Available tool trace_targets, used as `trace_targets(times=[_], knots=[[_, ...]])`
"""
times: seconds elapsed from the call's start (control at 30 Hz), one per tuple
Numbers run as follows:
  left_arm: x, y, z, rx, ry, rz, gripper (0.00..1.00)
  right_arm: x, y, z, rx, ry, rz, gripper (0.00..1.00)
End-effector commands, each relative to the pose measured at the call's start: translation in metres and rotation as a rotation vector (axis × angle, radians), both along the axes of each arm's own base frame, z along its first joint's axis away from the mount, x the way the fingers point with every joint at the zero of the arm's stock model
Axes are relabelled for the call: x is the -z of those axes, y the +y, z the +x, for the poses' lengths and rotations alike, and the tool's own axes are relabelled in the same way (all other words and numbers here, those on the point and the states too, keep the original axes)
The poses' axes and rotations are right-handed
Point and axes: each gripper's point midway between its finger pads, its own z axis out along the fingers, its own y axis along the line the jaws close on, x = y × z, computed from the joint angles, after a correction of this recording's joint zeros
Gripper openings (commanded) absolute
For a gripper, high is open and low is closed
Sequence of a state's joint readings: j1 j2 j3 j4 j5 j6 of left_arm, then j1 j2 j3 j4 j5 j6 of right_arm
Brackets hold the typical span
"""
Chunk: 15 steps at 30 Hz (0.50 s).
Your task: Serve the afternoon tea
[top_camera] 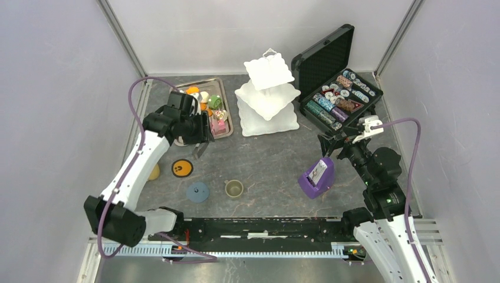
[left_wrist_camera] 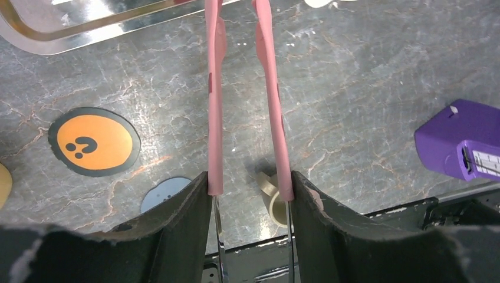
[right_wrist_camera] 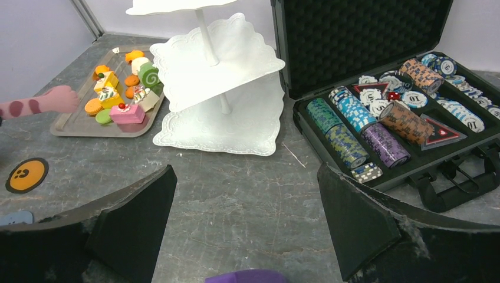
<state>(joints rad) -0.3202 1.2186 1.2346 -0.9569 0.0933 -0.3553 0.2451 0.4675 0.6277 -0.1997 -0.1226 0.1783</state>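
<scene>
Toy pastries point(top_camera: 213, 103): small moulded pieces in orange, green, pink and cream, clustered on a shiny rectangular metal tray point(right_wrist_camera: 71, 124) at the far left of the marbled grey surface point(top_camera: 271, 165).

White three-tier scalloped square stand point(top_camera: 268, 103): glossy, every tier bare, just right of the tray.

My left hand point(left_wrist_camera: 250, 188) is narrowed on long pink tongs point(left_wrist_camera: 215, 118). Their long axis runs from the hand toward the tray, and one tip shows at the tray's edge. As far as I can see the blades, nothing sits between them. The pastries lie just beyond that tip, toward the stand.

I judge the left arm far the nearer.

My right hand point(right_wrist_camera: 244, 177) stands wide and empty, near the black foam-lined case of poker chips point(right_wrist_camera: 354, 53).
</scene>
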Motion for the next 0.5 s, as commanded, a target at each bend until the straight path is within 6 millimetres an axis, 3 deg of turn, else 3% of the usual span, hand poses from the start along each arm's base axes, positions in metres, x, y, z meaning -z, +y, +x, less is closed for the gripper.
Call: trace_targets(times=[0.0, 0.23, 0.47], knots=[[-0.006, 0.012, 0.03, -0.009, -0.014, -0.016, 0.56, -0.024, 0.001, -0.004, -0.014, -0.063, 0.01, 0.98], [-0.007, 0.034, 0.078, -0.14, -0.072, -0.04, 0.57, -0.021, 0.001, -0.004, -0.014, -0.056, 0.01, 0.98], [0.006, 0.045, 0.108, -0.193, -0.07, -0.004, 0.59, -0.019, 0.002, -0.003, -0.018, -0.052, 0.013, 0.98]])
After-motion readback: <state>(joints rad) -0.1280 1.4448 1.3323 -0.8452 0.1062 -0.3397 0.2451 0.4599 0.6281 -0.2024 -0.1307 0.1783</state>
